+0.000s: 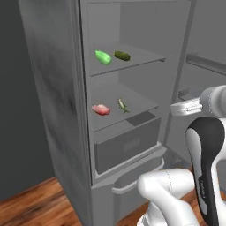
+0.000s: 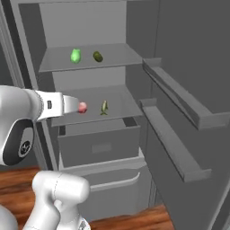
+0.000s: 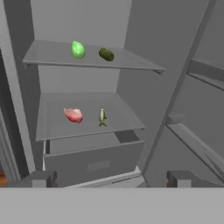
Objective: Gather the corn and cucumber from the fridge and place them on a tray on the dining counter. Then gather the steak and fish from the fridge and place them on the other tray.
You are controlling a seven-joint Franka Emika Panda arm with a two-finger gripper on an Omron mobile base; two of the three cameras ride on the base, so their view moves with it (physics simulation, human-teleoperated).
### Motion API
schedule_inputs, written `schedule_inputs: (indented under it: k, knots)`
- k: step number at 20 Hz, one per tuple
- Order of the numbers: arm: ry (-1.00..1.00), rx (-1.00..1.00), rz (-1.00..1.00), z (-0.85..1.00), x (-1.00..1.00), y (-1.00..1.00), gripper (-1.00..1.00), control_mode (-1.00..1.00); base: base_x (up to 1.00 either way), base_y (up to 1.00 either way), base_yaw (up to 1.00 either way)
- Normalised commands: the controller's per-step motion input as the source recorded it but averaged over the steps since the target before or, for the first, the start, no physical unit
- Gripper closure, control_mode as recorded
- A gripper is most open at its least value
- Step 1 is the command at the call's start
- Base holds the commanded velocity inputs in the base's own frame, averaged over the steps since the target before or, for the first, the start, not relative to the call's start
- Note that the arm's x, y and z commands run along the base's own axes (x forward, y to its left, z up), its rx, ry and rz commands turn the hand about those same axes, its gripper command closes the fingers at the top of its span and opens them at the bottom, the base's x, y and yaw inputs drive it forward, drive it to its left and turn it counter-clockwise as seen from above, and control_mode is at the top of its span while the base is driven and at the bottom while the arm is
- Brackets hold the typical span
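Corn (image 3: 78, 49) beside cucumber (image 3: 106, 54) on top shelf — fridge (image 3: 144, 100) open; gripper (image 3: 111, 179) fingers spread.

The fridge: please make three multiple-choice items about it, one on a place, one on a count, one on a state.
1. Where does the corn lie?
A. top shelf, beside the cucumber
B. in the drawer
C. lower shelf, beside the steak

2. How many food items lie on the shelves of the fridge?
A. two
B. four
C. six

3. What is the state of the fridge door?
A. shut
B. open
C. removed

Answers:
1. A, since the light-green corn and the dark cucumber share the top shelf.
2. B, since corn and cucumber lie above, steak and fish below.
3. B, since the shelves inside show and the door with its racks stands swung out at the right.
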Motion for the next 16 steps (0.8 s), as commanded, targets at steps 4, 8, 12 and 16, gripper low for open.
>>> schedule_inputs:
  k: [4,8,12,16]
  knots:
    - [0.0,0.0,0.0,0.0,0.0,0.0,-1.0,1.0,0.23,-0.4,0.06]
    - [0.0,0.0,0.0,0.0,0.0,0.0,-1.0,1.0,0.39,-0.3,0.08]
    - [0.0,0.0,0.0,0.0,0.0,0.0,-1.0,1.0,0.68,-0.11,0.13]
    - [0.0,0.0,0.0,0.0,0.0,0.0,-1.0,1.0,0.76,0.0,0.13]
